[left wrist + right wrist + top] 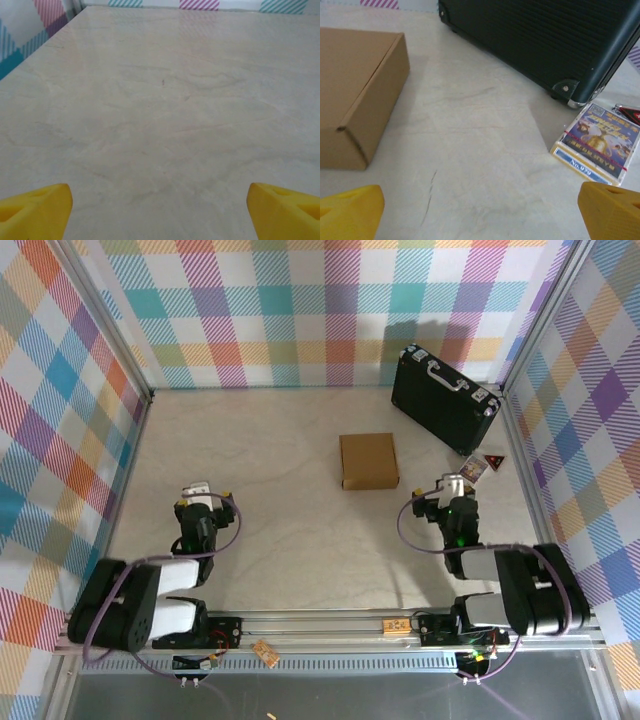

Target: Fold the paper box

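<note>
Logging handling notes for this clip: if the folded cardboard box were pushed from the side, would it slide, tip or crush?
The box lies low and flat, so it would probably slide, not tip. The table looks smooth, so likely little drag. Thin closed cardboard: probably light, walls may dent under a squeeze.

There's the plain brown corrugated cardboard box (369, 461), already folded up into a small flat square mailer, lid closed, lying flat on the pale marbled desk (280, 440), a bit right of centre; from the right wrist its side wall and a folded corner seam show
</note>
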Tool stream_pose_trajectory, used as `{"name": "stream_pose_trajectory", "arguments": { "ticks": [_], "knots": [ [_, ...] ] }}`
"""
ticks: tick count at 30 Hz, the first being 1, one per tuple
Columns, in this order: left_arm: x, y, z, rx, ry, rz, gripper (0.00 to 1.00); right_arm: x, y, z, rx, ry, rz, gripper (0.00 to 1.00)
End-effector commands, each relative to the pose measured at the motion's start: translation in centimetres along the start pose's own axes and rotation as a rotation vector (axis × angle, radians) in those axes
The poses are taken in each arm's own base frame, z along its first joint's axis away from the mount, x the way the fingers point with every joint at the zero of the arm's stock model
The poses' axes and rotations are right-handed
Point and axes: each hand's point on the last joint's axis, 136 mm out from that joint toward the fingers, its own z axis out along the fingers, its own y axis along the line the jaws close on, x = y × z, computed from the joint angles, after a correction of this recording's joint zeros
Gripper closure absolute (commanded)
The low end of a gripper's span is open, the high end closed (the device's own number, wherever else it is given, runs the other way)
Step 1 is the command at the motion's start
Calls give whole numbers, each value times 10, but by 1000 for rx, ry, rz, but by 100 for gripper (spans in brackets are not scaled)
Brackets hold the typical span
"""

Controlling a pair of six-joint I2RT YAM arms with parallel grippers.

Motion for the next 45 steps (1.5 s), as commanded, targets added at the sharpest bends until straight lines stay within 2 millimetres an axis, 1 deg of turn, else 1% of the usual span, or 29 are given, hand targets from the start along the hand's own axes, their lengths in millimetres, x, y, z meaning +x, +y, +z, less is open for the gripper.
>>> {"name": "stream_pose_trajectory", "arguments": {
  "ticks": [1,2,3,4,5,6,8,9,12,14,17,27,33,37,42,45],
  "knots": [
    [-35,-22,18,123,-146,-37,10,-32,0,23,-48,-141,76,1],
    [-26,-22,25,137,-137,-45,8,-37,1,27,-55,-155,66,1],
    [-29,-23,28,150,-171,-57,7,-30,5,32,-79,-60,68,1],
    [-32,-22,28,154,-162,-61,5,-25,5,41,-83,-1,73,1],
    [-28,-19,33,138,-108,-63,7,-30,2,50,-73,-2,84,1],
    [-26,-16,40,110,-69,-67,9,-24,-4,51,-81,59,127,1],
    [-26,-18,51,100,-31,-60,9,-27,-7,51,-88,28,139,1],
    [-25,-21,53,112,-12,-54,9,-25,-7,51,-88,48,139,1],
    [-27,-18,45,112,-62,-62,4,-26,-6,51,-90,40,138,1],
    [-28,-14,39,98,-91,-75,2,-26,-6,51,-90,37,137,1],
    [-28,-13,35,103,-114,-79,1,-26,-6,51,-90,38,137,1],
    [-29,-15,32,116,-131,-77,1,-26,-6,51,-91,37,137,1],
    [-27,-13,22,122,-165,-86,0,-27,-6,50,-90,34,137,1],
    [-27,-16,23,138,-163,-80,0,-27,-6,50,-90,34,136,1],
    [-28,-9,23,100,-167,-95,0,-27,-6,50,-90,34,136,1],
    [-28,-9,23,100,-168,-96,0,-27,-7,50,-90,33,137,1]
  ]
}}
